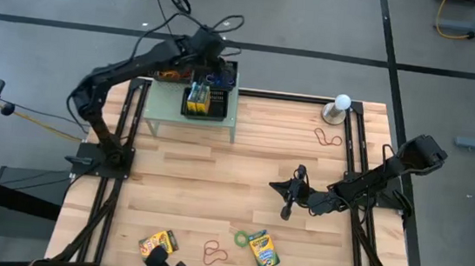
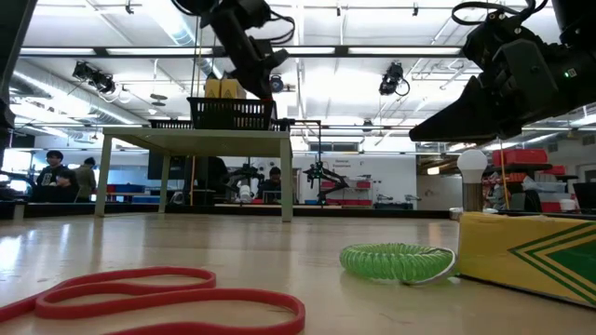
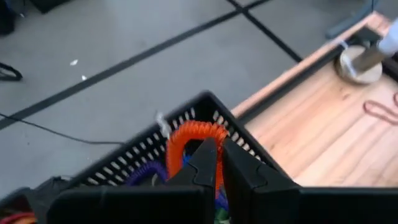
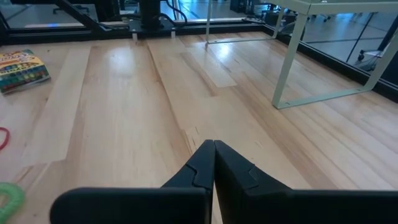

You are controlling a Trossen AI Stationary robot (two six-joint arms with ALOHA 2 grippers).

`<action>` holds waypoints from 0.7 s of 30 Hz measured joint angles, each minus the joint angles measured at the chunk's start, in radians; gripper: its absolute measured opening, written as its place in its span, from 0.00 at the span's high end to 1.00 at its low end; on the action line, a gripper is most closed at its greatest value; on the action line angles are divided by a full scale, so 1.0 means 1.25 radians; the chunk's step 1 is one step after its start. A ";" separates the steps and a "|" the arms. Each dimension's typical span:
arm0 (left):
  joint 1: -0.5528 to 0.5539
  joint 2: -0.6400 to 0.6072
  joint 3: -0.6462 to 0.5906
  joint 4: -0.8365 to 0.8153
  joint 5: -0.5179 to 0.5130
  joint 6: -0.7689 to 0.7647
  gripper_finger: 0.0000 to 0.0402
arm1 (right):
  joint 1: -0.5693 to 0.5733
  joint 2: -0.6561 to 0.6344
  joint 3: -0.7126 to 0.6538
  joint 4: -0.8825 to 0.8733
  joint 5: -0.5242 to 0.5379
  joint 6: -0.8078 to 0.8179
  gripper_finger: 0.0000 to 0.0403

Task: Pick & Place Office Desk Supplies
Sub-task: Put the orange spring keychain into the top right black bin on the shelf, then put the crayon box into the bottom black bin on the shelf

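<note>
Left arm: reaches across the pale green shelf [image 1: 222,114], its left gripper [image 3: 219,163] directly over the rear black mesh tray [image 1: 208,98] that stands on that shelf. Fingers closed on an orange coiled band [image 3: 196,135] held just above the tray's rim; purple and blue coils lie in the tray beneath it.

Right arm: folded low over the desk [image 1: 214,192], in front of the shelf and toward the right side. Right gripper [image 4: 214,163] closed, holding nothing, hovering above bare wood.

Task items, placed from the shelf: two crayon boxes [image 1: 197,94] upright inside the front tray; a third crayon box [image 1: 264,249] and a green coiled band [image 1: 241,236] at the desk's near edge; a fourth crayon box [image 1: 158,244] and a red rubber band [image 1: 214,253] alongside them; another red band [image 1: 326,138] near the right-hand rail, beside the white ball [image 1: 342,102] on its stand.

Writing: "Crayola" on the box beside the green coil.

Surface: light wooden planks, black frame rails. Room: grey floor with dark lines; people seated at the far wall.
</note>
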 joint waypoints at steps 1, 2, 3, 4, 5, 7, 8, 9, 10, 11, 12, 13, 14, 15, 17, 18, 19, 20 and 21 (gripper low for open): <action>0.000 0.004 0.000 -0.007 -0.002 0.000 0.96 | 0.000 0.000 0.000 0.000 0.000 0.000 0.97; -0.001 0.007 0.001 -0.018 -0.008 -0.002 0.95 | 0.000 0.000 0.000 0.000 0.000 -0.003 0.97; -0.001 0.009 0.001 -0.029 -0.016 -0.004 0.95 | 0.000 0.000 0.000 0.000 0.000 -0.006 0.97; -0.002 0.011 0.001 -0.036 -0.022 -0.005 0.94 | 0.000 0.000 0.000 0.000 0.000 -0.007 0.97; -0.004 0.011 0.001 -0.040 -0.025 -0.005 0.93 | 0.000 0.000 0.000 0.000 0.000 -0.007 0.97; -0.009 0.011 0.001 -0.055 -0.028 -0.006 0.89 | 0.000 0.000 0.000 0.000 0.000 -0.007 0.97; -0.013 0.011 0.001 -0.055 -0.029 -0.007 0.86 | 0.000 0.000 0.000 0.000 0.000 -0.007 0.97; -0.018 0.011 0.001 -0.057 -0.029 -0.009 0.83 | 0.000 0.000 0.000 0.000 0.000 -0.007 0.97; -0.022 0.010 0.001 -0.061 -0.028 -0.013 0.80 | 0.000 0.000 0.000 0.001 0.000 -0.007 0.97; -0.024 0.009 0.001 -0.064 -0.028 -0.016 0.77 | 0.000 0.000 0.000 0.003 0.000 -0.007 0.97; -0.031 0.008 0.001 -0.063 -0.030 -0.018 0.74 | 0.000 0.000 0.000 0.006 0.000 -0.007 0.97; -0.035 0.007 0.001 -0.062 -0.036 -0.020 0.71 | 0.000 0.000 0.000 0.010 0.000 -0.007 0.97; -0.039 0.007 0.001 -0.062 -0.047 -0.020 0.68 | 0.000 0.000 0.000 0.014 0.000 -0.007 0.97; -0.041 0.007 0.001 -0.063 -0.054 -0.020 0.65 | 0.000 0.000 0.000 0.017 0.000 -0.007 0.97; -0.046 0.007 0.001 -0.064 -0.059 -0.014 0.61 | 0.000 0.000 0.000 0.019 0.000 -0.007 0.97; -0.049 0.007 0.001 -0.064 -0.061 -0.009 0.59 | 0.000 0.000 0.000 0.019 0.000 -0.007 0.97; -0.053 0.007 0.001 -0.064 -0.063 -0.007 0.59 | 0.000 0.000 0.000 0.019 0.000 -0.008 0.97; -0.058 0.006 0.005 -0.070 -0.063 -0.005 0.58 | 0.000 0.000 0.000 0.019 0.000 -0.008 0.97; -0.064 0.003 0.011 -0.083 -0.061 -0.002 0.59 | 0.000 0.000 0.000 0.019 0.000 -0.008 0.97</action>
